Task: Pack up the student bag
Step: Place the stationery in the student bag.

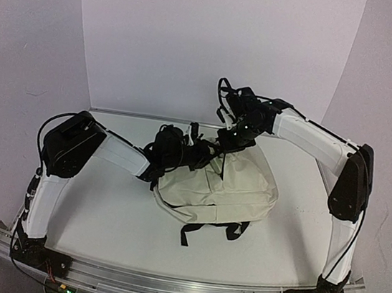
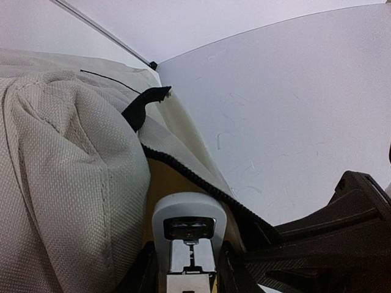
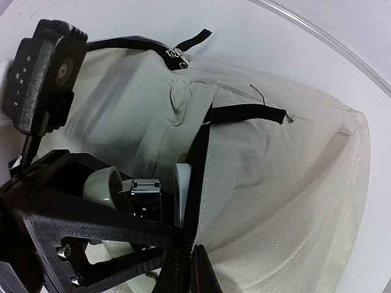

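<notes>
Cream student bag (image 1: 223, 186) is lying on the counter (image 1: 101, 210), just below and between the two sets of jaws, with its upper edge rising toward them. The left jaws are standing partly closed on a grey and silver stapler-like object. Both fingers are showing, one on each side of it. The right jaws are pinching fully shut on the black zipper edge (image 3: 194, 177), which is running taut straight into them.

Beyond both sets of jaws, a band of counter is running back to the white backdrop (image 1: 216, 48). More counter is spreading outward from each set, toward the side walls. Between the jaws, room is getting tight: the right wrist's black body (image 2: 342, 232) is sitting just beside the left fingers, and the left wrist's black block (image 3: 43, 73) is looming close by the right jaws. A black webbing loop (image 3: 244, 113) is sticking out just past the right jaws. Black straps (image 1: 207, 229) are trailing from the bag's near side, well apart from both.

One bag, one stapler-like object, two arms and two sets of jaws are showing.
</notes>
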Action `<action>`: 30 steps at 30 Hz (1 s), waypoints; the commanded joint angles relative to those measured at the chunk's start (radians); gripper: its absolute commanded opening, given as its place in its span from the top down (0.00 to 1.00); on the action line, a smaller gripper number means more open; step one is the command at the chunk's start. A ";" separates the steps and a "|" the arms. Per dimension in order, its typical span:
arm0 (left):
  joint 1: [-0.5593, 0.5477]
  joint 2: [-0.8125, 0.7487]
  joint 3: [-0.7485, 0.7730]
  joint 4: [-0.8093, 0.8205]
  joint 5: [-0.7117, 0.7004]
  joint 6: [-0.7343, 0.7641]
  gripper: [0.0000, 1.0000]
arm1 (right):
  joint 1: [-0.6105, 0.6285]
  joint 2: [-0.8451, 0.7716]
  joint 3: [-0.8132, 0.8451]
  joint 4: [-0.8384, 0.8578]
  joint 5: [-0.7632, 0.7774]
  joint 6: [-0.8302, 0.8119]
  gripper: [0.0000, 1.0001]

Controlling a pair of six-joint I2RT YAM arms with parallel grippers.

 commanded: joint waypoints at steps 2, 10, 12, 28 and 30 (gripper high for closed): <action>-0.014 0.011 0.047 -0.128 0.054 -0.039 0.69 | 0.005 -0.063 0.044 0.036 0.010 0.006 1.00; -0.010 -0.094 -0.009 -0.371 -0.056 -0.020 0.44 | 0.004 -0.066 0.038 0.036 0.017 0.004 1.00; -0.010 -0.108 -0.001 -0.422 -0.067 -0.016 0.44 | 0.005 -0.068 0.035 0.036 0.019 0.003 1.00; -0.011 -0.189 -0.014 -0.642 -0.167 0.006 0.62 | 0.004 -0.064 0.031 0.036 0.014 0.000 1.00; -0.011 -0.191 -0.034 -0.586 -0.139 0.019 0.77 | 0.004 -0.064 0.029 0.036 0.008 0.000 1.00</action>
